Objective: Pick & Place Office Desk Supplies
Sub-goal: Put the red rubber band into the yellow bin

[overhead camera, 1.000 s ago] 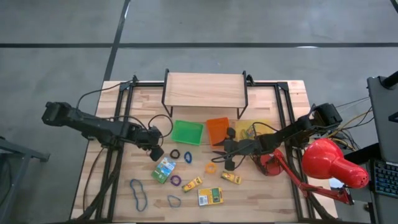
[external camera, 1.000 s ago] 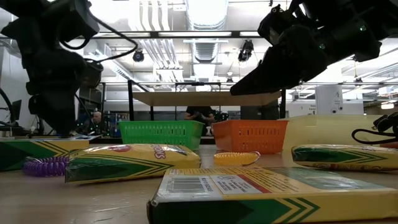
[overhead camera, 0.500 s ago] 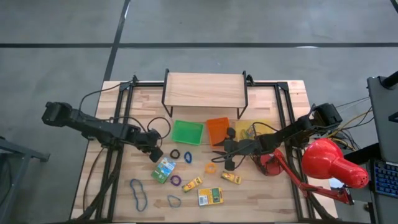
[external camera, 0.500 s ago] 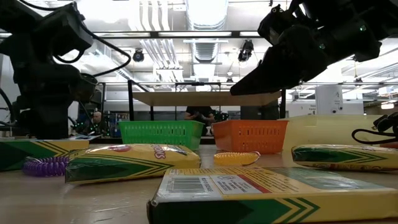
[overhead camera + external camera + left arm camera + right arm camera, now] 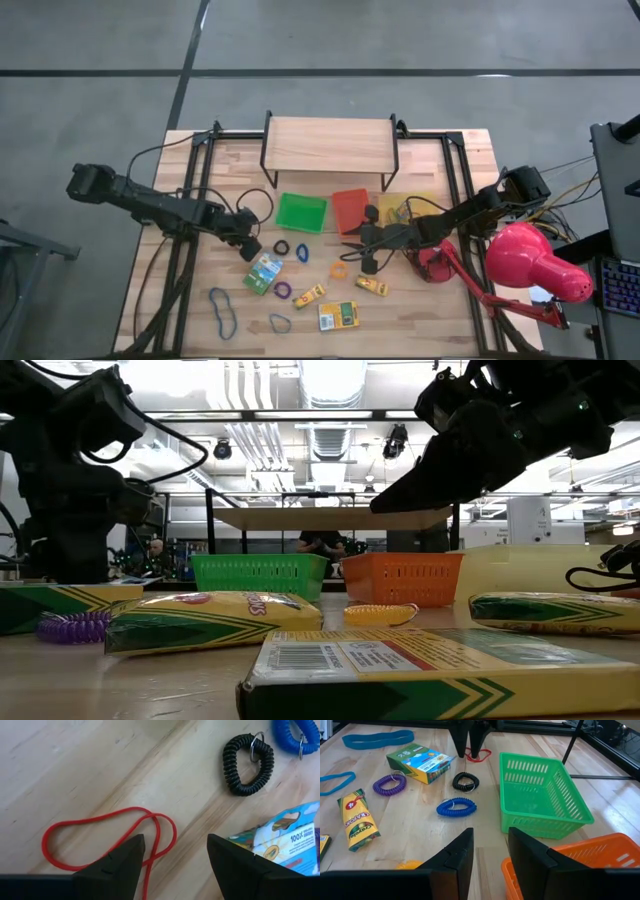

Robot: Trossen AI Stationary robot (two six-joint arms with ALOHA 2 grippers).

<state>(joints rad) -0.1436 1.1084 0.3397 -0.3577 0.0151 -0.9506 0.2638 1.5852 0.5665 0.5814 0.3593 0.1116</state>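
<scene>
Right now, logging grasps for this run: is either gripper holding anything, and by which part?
Nothing is held. The left gripper stands open above the red rubber band; the right gripper is open and empty near the orange tray.

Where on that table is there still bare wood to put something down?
Bare wood lies left of the green tray, around the wooden shelf, and along the front right corner below the red lamp. The middle front, around the crayon boxes, is crowded.
</scene>
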